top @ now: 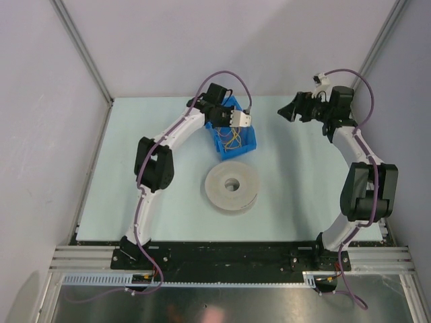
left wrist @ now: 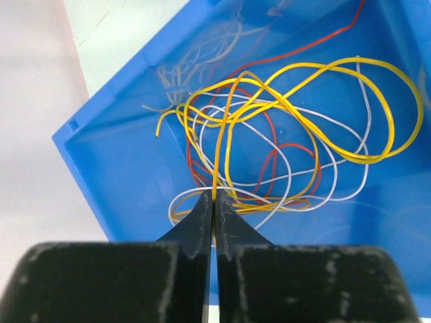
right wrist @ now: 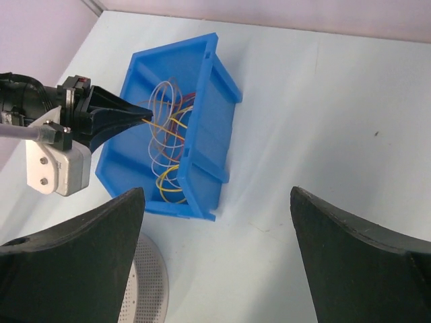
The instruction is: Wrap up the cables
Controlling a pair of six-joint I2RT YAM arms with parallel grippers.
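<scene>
A loose tangle of thin cables (left wrist: pixel 289 141), yellow, orange, red and pale white, lies in a blue bin (top: pixel 237 138). The tangle also shows in the right wrist view (right wrist: pixel 168 134). My left gripper (left wrist: pixel 215 196) is over the bin, shut on an orange-yellow cable (left wrist: pixel 225 134) that runs up from its tips. It shows in the top view (top: pixel 237 121) and in the right wrist view (right wrist: pixel 145 116). My right gripper (right wrist: pixel 219 202) is wide open and empty, held above the table to the right of the bin (right wrist: pixel 202 87); in the top view it is at the back right (top: pixel 291 110).
A pale round perforated spool (top: pixel 232 186) lies on the table in front of the bin; its edge shows in the right wrist view (right wrist: pixel 145 282). Grey walls close the table at the back and sides.
</scene>
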